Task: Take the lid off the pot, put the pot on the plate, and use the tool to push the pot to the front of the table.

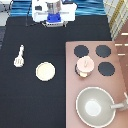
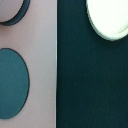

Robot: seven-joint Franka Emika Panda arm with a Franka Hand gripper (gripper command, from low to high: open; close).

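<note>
Counts: one pot (image 1: 85, 67), one lid (image 1: 86, 62), one plate (image 1: 45, 71), one spatula (image 1: 19, 56), one sink (image 1: 95, 106), three uncovered burners (image 1: 103, 51).
Tool (image 1: 54, 19): top centre, high over the tabletop (image 1: 30, 30), well apart from everything; open and empty.
Pot: tan-pink, lid on, on the stove (image 1: 95, 80) right of centre.
Plate: cream, bare, left of the stove.
Spatula: cream, far left.
</note>
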